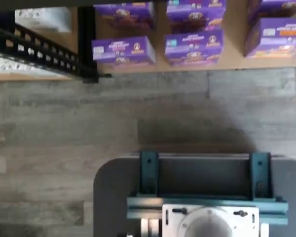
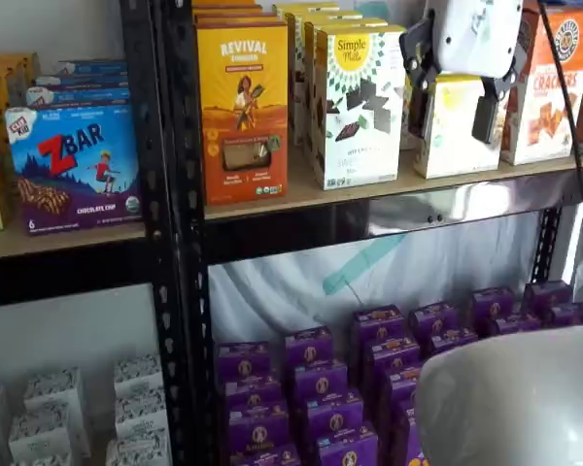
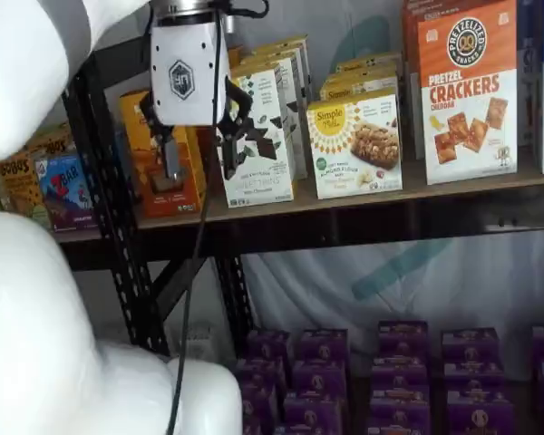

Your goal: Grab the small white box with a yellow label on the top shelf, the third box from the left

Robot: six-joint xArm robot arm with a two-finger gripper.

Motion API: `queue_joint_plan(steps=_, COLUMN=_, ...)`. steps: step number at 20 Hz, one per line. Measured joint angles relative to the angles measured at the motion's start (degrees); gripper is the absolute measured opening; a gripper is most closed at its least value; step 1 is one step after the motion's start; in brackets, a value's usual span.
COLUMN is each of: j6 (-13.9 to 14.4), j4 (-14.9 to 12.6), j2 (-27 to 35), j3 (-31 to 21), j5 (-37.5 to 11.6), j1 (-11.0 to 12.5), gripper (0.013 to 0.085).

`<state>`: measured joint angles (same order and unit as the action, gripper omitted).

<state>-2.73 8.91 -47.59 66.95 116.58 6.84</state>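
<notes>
purple boxes (image 1: pixel 123 51), grey plank floor (image 1: pixel 64 148), teal-bracketed mount (image 1: pixel 204 192)

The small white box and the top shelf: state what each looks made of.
The small white box: printed cardboard by its look, with flat faces, folded edges and a slight sheen. The top shelf: a light tan board, probably wood or fibreboard, matte, with a shiny dark front rail that mirrors light, likely metal.

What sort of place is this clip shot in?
Probably a mock grocery aisle in a lab: black metal racks carry boxed snacks such as the crackers, purple boxes stand in rows below, and a plastic sheet hangs behind rather than a wall.
</notes>
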Motion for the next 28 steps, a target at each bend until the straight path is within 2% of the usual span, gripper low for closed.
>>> queue_joint_plan(steps=4, j6=0.9, j4=-4.12, j2=-1.86, j3=-1.88, j5=-4.41, j1=-3.0, gripper=0.085)
queue_joint_plan(steps=6, j6=1.02, j4=-5.17, j2=-2.15, j3=-2.35, j5=-5.38, j1=-3.51, gripper=0.085)
queue_joint_plan(steps=13, j6=-1.4, j4=-6.59, j2=-3.08, j3=-5.01, j5=-11.26, j1=-1.59, gripper=0.085)
queue_joint_plan(steps=18, j6=-5.23, j4=-6.66, j2=-1.74, j3=-5.61, j5=-16.22, j1=2.25, gripper=0.085)
queue_joint_plan(steps=22, j6=-9.07, j4=-6.81, j2=0.11, j3=-5.25, j5=-20.34, j1=6.18, gripper=0.085)
queue_joint_plan(steps=23, j6=-9.79, j4=-6.84, j2=0.65, j3=-4.96, j5=-20.77, j1=6.9, gripper=0.085)
queue_joint_plan(steps=24, j6=-12.11, j4=-6.53, j2=2.54, j3=-3.83, j5=-21.63, j1=9.25, gripper=0.085)
queue_joint_plan(steps=28, j6=-15.1, j4=-6.45, j2=5.6, j3=-2.02, j5=-22.9, j1=12.32, gripper=0.085)
